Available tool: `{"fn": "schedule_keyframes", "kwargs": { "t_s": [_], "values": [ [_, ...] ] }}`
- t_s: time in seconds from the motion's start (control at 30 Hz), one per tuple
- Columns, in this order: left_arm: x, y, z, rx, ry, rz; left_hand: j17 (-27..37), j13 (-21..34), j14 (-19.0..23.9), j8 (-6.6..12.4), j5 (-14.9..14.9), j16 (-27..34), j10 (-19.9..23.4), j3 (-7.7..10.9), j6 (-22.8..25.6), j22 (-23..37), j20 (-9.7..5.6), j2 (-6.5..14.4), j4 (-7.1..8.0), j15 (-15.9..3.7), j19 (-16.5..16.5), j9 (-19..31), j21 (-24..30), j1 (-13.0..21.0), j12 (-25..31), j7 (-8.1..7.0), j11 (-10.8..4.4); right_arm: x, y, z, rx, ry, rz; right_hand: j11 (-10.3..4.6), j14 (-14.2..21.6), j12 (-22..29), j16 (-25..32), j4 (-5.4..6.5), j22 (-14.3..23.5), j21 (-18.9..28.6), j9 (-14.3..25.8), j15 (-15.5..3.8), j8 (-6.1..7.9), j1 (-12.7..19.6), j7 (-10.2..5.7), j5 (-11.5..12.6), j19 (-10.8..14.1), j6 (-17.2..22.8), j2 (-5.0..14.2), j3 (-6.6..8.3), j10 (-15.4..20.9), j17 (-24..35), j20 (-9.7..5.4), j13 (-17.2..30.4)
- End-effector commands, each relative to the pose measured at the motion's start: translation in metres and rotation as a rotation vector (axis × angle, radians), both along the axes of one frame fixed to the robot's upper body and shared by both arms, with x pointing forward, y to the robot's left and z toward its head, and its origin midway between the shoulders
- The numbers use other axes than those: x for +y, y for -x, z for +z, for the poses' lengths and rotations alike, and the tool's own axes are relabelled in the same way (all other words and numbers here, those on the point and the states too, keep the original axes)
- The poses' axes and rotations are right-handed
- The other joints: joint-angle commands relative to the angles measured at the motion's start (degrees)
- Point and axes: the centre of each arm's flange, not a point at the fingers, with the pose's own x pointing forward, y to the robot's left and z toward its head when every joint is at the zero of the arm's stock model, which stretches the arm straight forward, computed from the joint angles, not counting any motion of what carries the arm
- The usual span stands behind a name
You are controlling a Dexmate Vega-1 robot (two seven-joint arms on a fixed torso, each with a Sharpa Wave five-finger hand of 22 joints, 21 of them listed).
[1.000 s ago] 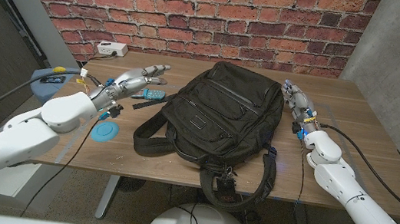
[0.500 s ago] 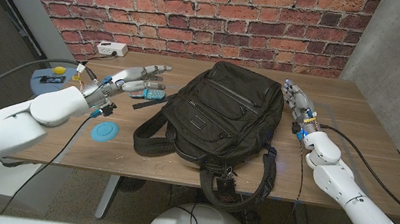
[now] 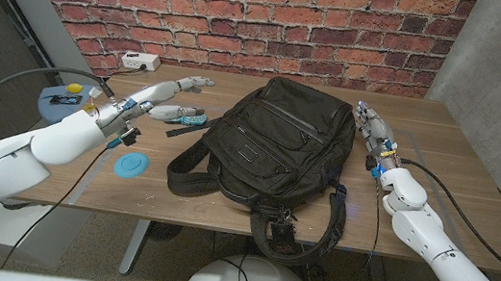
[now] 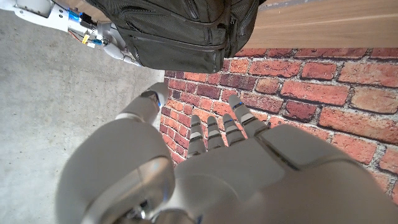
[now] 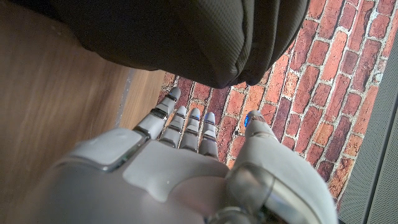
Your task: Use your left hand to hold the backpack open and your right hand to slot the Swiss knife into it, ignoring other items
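The black backpack lies flat in the middle of the table, its straps trailing toward the near edge. My left hand hovers left of it with its fingers stretched out and apart, holding nothing. Just beneath that hand lies a small teal and black tool, partly hidden by the fingers. My right hand stands beside the backpack's right side, fingers straight, holding nothing. In the left wrist view my left hand points past the backpack. In the right wrist view my right hand reaches alongside the backpack.
A blue disc lies near the table's left front. A white power strip sits at the back left corner. The brick wall stands right behind the table.
My left hand has turned and shifted only a little, staying over the teal tool. The right hand and the backpack have stayed put.
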Motion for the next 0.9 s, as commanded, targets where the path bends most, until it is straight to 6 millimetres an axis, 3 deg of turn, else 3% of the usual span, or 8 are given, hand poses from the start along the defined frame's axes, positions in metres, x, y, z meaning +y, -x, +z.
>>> {"fn": "schedule_keyframes", "kwargs": {
  "t_s": [0.03,0.4,0.9],
  "values": [
    [0.005,0.003,0.001,0.0,-0.091,0.039,0.21,0.29,-1.27,-0.53,0.19,-0.44,-1.51,-0.53,-1.6,0.39,-0.11,-0.04,0.23,0.39,-0.23,0.18,-1.34,1.48,-0.61,-0.22,0.0,0.001,0.002,-0.006,0.005,-0.018,-0.004,0.14,0.57,-0.07,0.49,0.03,0.23,0.35,0.18,-1.78,-0.13,0.74,-0.21,0.44,0.45,0.49,-0.11,0.42,0.26,0.06,-0.72,0.11],
    [0.008,0.005,0.008,0.006,-0.209,0.069,0.27,0.36,-3.79,-1.13,0.11,-0.71,-4.27,-0.74,-5.28,0.4,-0.39,-0.48,0.21,0.77,-1.78,0.2,-3.49,3.2,-1.46,-0.87,-0.15,0.0,0.002,-0.007,-0.004,-0.045,-0.01,0.22,0.59,-0.15,0.5,0.02,0.23,0.36,0.18,-1.71,-0.17,0.78,-0.09,0.46,0.51,0.52,-0.07,0.47,0.1,0.06,-0.77,0.12],
    [-0.004,0.007,0.008,-0.035,-0.338,0.113,0.28,0.4,-4.61,-1.08,-0.24,-0.52,-5.18,-1.77,-7.47,0.41,-0.15,-1.24,0.39,0.97,-2.1,0.21,-4.63,3.64,-1.44,-1.35,-0.51,-0.007,0.001,-0.004,-0.018,-0.055,-0.004,0.38,0.6,-0.21,0.52,0.02,0.23,0.38,0.18,-1.59,-0.34,0.76,-0.07,0.45,0.6,0.22,-0.16,0.45,-0.05,0.06,-0.76,0.13]
  ]
}}
